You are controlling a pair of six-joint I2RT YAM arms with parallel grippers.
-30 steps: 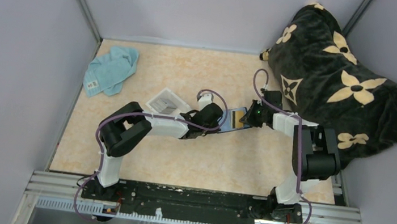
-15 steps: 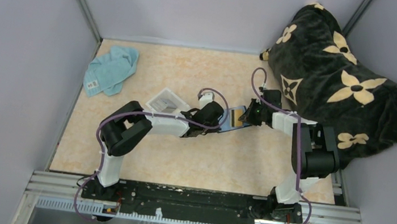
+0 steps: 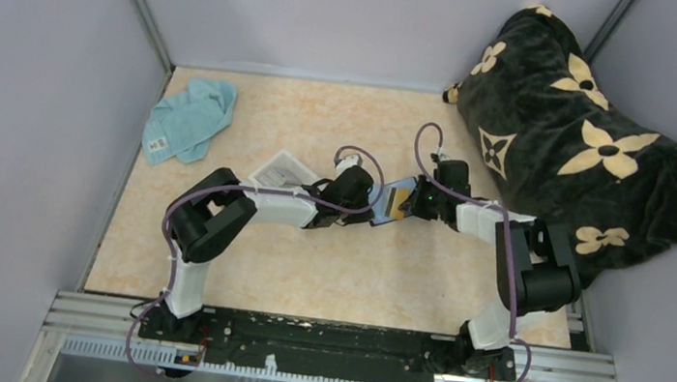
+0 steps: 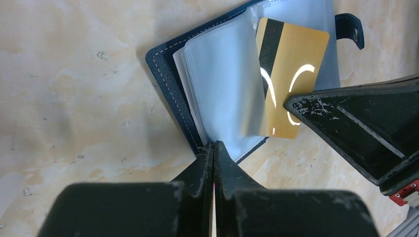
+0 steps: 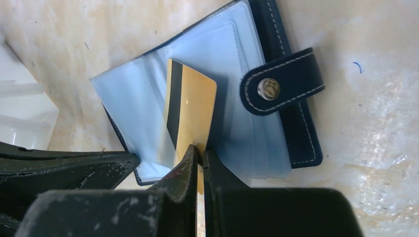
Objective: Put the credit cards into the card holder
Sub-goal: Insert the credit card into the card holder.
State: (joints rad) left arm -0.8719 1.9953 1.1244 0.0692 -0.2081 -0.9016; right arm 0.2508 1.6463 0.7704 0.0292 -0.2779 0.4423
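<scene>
The card holder (image 3: 388,200) lies open mid-table, a navy-blue wallet (image 4: 163,64) with clear sleeves and a snap strap (image 5: 281,81). My right gripper (image 5: 200,150) is shut on an orange-yellow credit card (image 5: 190,113) with a black stripe and holds it on edge over the sleeves; the card also shows in the left wrist view (image 4: 291,74). My left gripper (image 4: 213,145) is shut, its tips at the holder's near edge; I cannot tell whether they pinch a sleeve. The two grippers (image 3: 374,205) (image 3: 408,203) nearly meet over the holder.
A clear plastic tray (image 3: 280,172) holding greyish cards stands just left of my left gripper. A teal cloth (image 3: 189,119) lies at the far left. A dark flowered blanket (image 3: 576,132) fills the back right corner.
Both grippers and the card holder have shifted a little to the left. The right gripper has brought the card closer over the sleeves.
</scene>
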